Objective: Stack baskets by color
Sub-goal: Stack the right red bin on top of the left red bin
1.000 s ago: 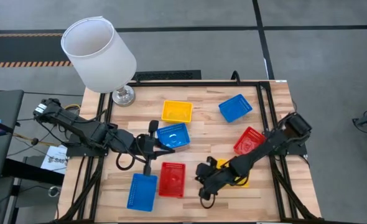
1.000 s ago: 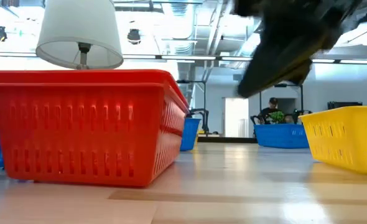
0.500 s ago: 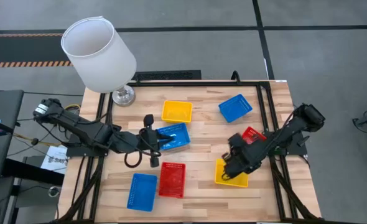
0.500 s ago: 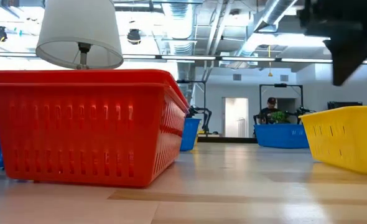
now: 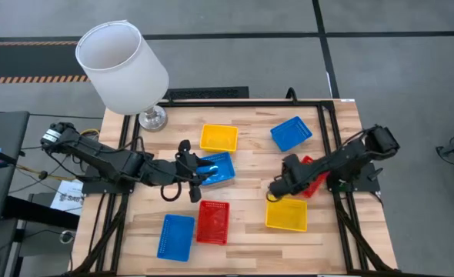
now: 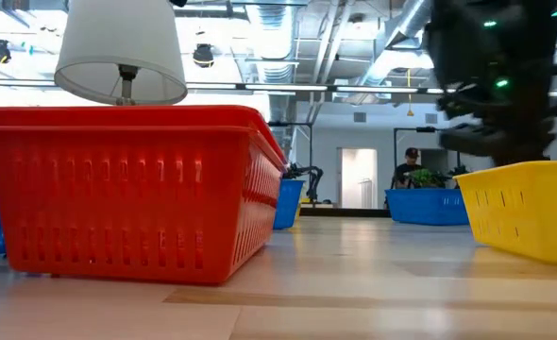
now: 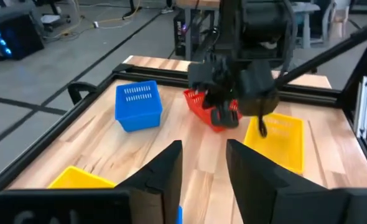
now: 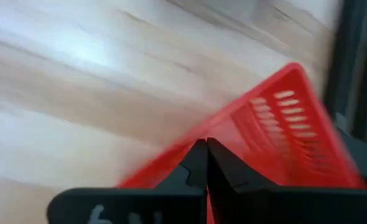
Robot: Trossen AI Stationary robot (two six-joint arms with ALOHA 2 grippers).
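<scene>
Where the wooden worktop [image 5: 250,165] lies bare down its middle, open room runs between the two arms. The left tool [image 5: 198,171], its fingers [image 7: 168,171] a narrow gap apart and holding nothing, sits at the near left edge of a blue basket [image 5: 216,168] at centre-left. The right tool [image 5: 275,188], fingers pressed together, is just left of a red basket [image 5: 313,174] near the right rail, its point at that basket's rim in the wrist view. A yellow basket [image 5: 286,214] lies just nearer. Farther off lie another yellow basket [image 5: 218,138] and a second blue one [image 5: 291,132]; near left, a red [image 5: 213,221] and a blue [image 5: 176,236]. A lamp [image 5: 123,68] stands over the far left corner.
</scene>
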